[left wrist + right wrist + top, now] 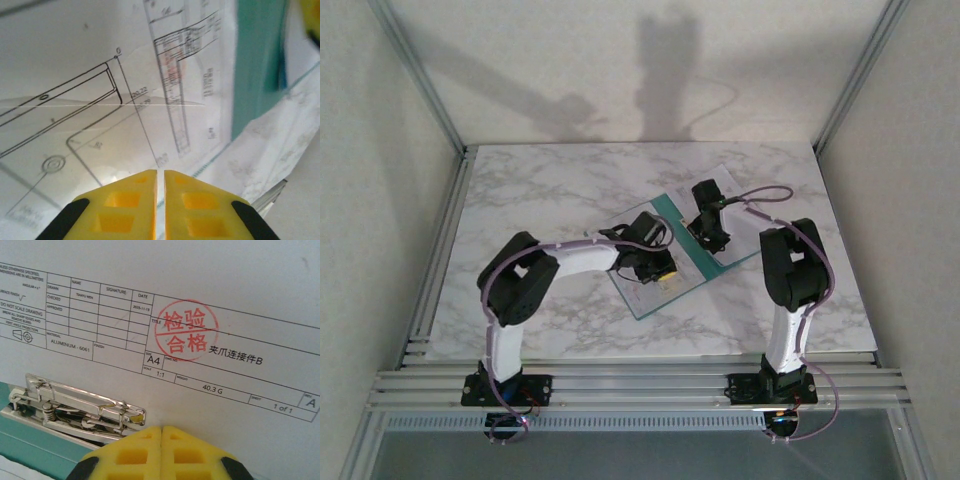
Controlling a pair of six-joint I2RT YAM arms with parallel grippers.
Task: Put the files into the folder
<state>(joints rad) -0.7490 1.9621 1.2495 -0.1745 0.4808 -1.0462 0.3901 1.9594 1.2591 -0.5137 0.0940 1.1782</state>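
One folder. Two files distinguishable: drawing sheet, second sheet. One metal clip. Two hands: left hand, right hand. Two arms. One worktop.

We find the folder lying right of centre on the table. The files lie on the folder. The left gripper stands over the folder's near-left part, and the right gripper over its middle. A clip sits on the folder, along a sheet's edge.
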